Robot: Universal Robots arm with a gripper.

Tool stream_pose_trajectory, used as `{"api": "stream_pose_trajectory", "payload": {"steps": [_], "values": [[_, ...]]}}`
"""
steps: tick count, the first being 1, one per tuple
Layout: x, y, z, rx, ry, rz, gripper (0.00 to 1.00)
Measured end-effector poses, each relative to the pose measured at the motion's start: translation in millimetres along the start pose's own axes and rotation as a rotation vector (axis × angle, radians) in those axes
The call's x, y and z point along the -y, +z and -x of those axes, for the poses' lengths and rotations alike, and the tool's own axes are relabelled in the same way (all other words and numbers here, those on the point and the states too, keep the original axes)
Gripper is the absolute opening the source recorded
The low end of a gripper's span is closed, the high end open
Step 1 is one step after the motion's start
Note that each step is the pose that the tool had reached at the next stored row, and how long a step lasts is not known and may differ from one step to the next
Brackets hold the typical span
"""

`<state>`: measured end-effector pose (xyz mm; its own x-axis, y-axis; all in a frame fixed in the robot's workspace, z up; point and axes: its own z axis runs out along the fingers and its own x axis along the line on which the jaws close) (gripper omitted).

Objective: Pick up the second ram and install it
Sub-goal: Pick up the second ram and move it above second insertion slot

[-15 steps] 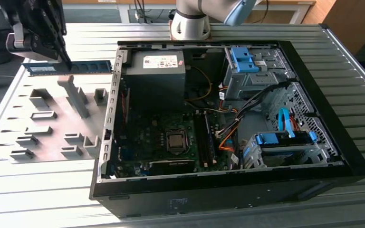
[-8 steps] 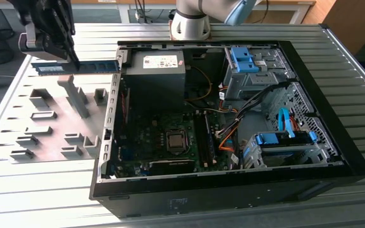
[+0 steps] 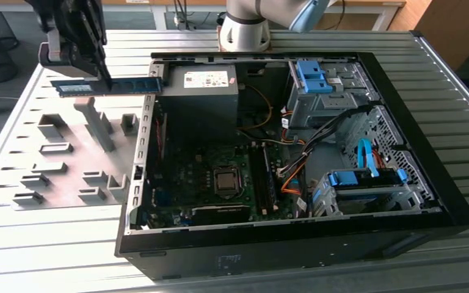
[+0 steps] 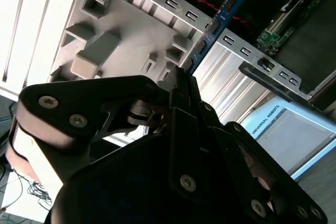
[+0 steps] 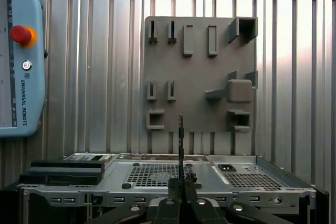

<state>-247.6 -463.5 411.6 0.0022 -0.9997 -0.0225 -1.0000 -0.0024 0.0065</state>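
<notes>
The second ram (image 3: pixel 129 85) is a blue-green stick with black chips and a white label. It hangs level in the air above the grey holder plate (image 3: pixel 63 152), near the open computer case's wall on the exterior view's left. My gripper (image 3: pixel 102 74) is shut on it from above. In the second wrist view the ram (image 4: pixel 220 17) sticks out past the fingers (image 4: pixel 178 85) toward the case. In the first wrist view I see the ram (image 5: pixel 180 140) edge-on, rising from my shut gripper (image 5: pixel 181 184). The long black slots (image 3: pixel 263 174) lie on the motherboard inside the case.
The open black case (image 3: pixel 430 201) holds a power supply (image 3: pixel 206 82), blue drive cages (image 3: pixel 316 76) and loose cables (image 3: pixel 295 171). The holder plate (image 5: pixel 194 77) carries several raised grey blocks. A teach pendant (image 5: pixel 16 51) lies on the slatted metal table (image 3: pixel 55 256).
</notes>
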Motion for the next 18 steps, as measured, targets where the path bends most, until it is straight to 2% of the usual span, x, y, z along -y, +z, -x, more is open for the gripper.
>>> {"api": "stream_pose_trajectory", "payload": {"steps": [18], "values": [[25.2,-0.1,-0.1,0.0000,0.000,-0.0001,0.14]]}}
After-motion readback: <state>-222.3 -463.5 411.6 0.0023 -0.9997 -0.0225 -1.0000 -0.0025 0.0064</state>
